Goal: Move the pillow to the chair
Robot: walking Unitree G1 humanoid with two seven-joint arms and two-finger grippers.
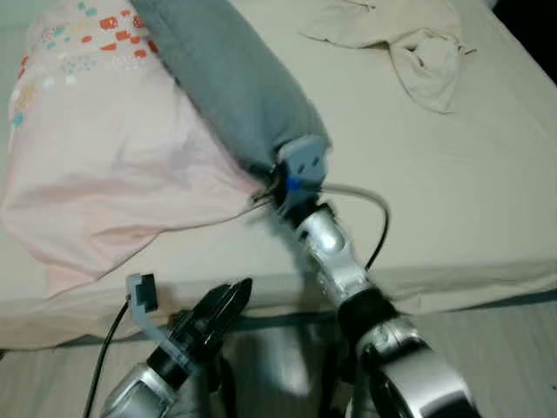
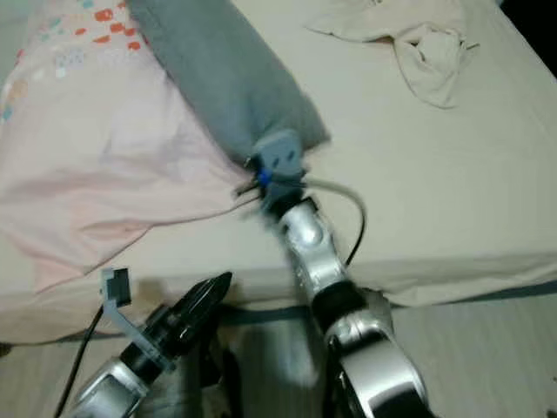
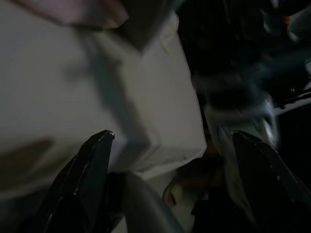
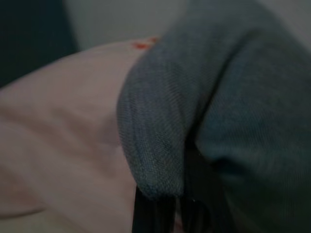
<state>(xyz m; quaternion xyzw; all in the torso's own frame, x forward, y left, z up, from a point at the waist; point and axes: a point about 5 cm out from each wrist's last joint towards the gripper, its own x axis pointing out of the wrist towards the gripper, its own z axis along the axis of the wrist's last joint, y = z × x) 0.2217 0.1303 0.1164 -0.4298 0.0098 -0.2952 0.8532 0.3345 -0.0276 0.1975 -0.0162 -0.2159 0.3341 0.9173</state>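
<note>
bed scene, head and wrist cameras. a grey pillow (image 1: 228,80) lies on the bed (image 1: 452,200), its long axis running diagonally from the far left of the mattress toward the near edge; the near end points at the robot and the far end runs out of frame at the top. it rests partly on a larger pink pillow (image 1: 104,165) with a band of red and teal print (image 1: 91,39) near its far end. a crumpled cream cloth (image 1: 418,43) lies well apart on the far right of the sheet.

the right gripper (image 1: 277,178) is at the near end of the grey pillow, where it meets the pink one. in the head views the wrist housing and the fabric hide its fingers. the right wrist view adds what those views lack: dark fingers (image 4: 155,213) clamped on a fold of the grey pillow's fabric (image 4: 165,126), with the pink pillow just beside it.

the left gripper (image 1: 228,300) is held low in front of the near edge of the bed, touching nothing. in the head views its fingers look nearly together; the left wrist view shows them spread apart, one fingertip (image 3: 95,160) on each side, with the bed's corner between them and dark, blurred clutter beyond.
</note>
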